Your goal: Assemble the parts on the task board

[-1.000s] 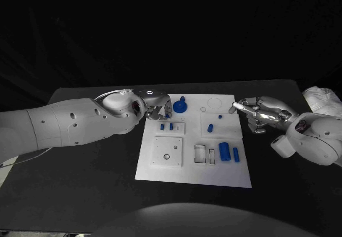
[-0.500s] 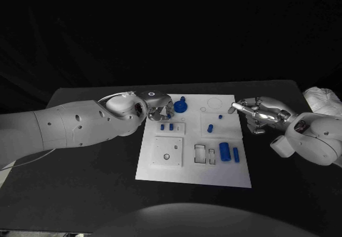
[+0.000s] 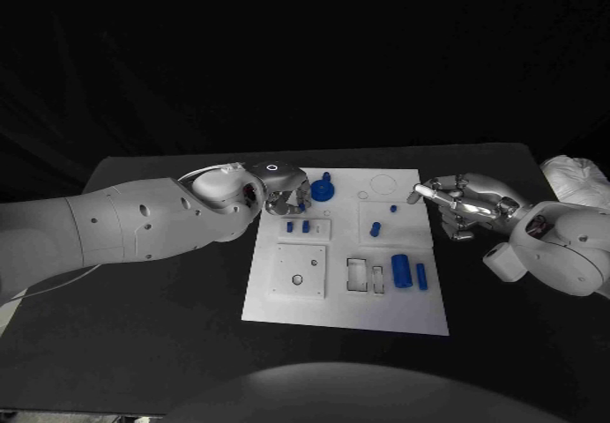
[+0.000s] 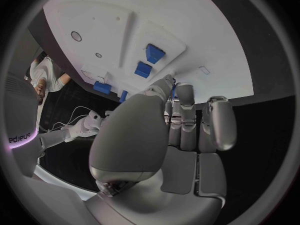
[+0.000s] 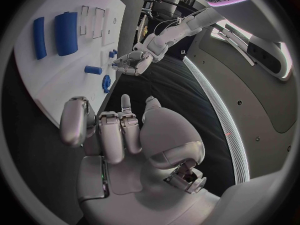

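Observation:
The white task board (image 3: 343, 304) lies mid-table. My left hand (image 3: 286, 196) hovers over its far left corner, beside a round blue part (image 3: 323, 189). Its thumb and fingers (image 4: 182, 116) reach down toward the board with a small blue part between their tips. Two small blue pegs (image 3: 298, 226) stand just in front of it, also seen as blue pegs (image 4: 149, 61). My right hand (image 3: 457, 207) hangs off the board's right edge, holding nothing, one finger (image 5: 125, 103) stretched out. A short blue part (image 3: 375, 229), a thick blue cylinder (image 3: 400, 270) and a slim blue bar (image 3: 420, 276) lie on the board.
A square plate with a hole (image 3: 298, 271) and two narrow slots (image 3: 365, 275) sit in the board's near half. A white bundle (image 3: 572, 172) lies at the table's far right edge. Black table (image 3: 152, 335) spreads around the board.
My left hand has shifted slightly to the right, closer to the round blue part. The right hand and the parts have stayed put.

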Robot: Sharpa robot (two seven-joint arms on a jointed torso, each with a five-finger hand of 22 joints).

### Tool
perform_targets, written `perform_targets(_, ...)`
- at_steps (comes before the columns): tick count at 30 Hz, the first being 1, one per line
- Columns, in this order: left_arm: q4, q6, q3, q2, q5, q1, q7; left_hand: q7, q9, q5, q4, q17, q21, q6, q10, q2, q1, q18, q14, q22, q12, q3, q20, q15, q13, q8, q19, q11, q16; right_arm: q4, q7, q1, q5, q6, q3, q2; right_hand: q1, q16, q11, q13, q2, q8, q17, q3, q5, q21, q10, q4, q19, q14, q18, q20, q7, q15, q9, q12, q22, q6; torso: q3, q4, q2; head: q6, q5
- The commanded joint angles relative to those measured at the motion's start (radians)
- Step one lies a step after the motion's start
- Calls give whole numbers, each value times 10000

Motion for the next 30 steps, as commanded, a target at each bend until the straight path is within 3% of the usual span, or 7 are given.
perform_targets(1, -8, 319, 3, 38, -90, -12, -114, -18, -16, 37, 23, -44, -66, -54, 28, -90, -17, -38, -92, 1854, -67, 58, -17, 15, -20, -60, -72, -19, -56, 13, -9, -11, -17, 207, -1, 0, 47, -61, -124, 1013, 42, -40, 1948, 32, 59, -43, 963, -51, -85, 588, 181, 9, 35, -68, -14, -36, 1591, 15, -3, -5, 10, 0, -20)
perform_targets(21, -27, 596, 3, 55, -58, -27, -210, -84, -52, 34, 52, -279, -241, -70, -44, -151, -65, -7, -288, 1810, -194, 73, -5, 15, -70, -113, -169, -40, -246, -14, -61, -38, -17, 249, -1, 44, 117, -79, -118, 989, 73, -55, 1929, 70, 91, -99, 936, -76, -128, 571, 193, 18, 40, -61, -20, -52, 1576, 10, -4, 4, 2, 0, 6)
perform_targets(30, -13, 456, 4, 31, -47, -28, -221, -584, -303, -150, 243, -408, -383, -1056, -471, -376, -279, 10, -407, 1783, -496, 59, 41, 130, -182, -608, -243, 143, -311, -24, -95, -48, -17, 257, -1, 45, 137, -99, -115, 965, 79, -57, 1907, 80, 97, -140, 910, -84, -155, 554, 203, 21, 40, -59, -21, -68, 1564, 12, -4, 7, -2, 0, 14)
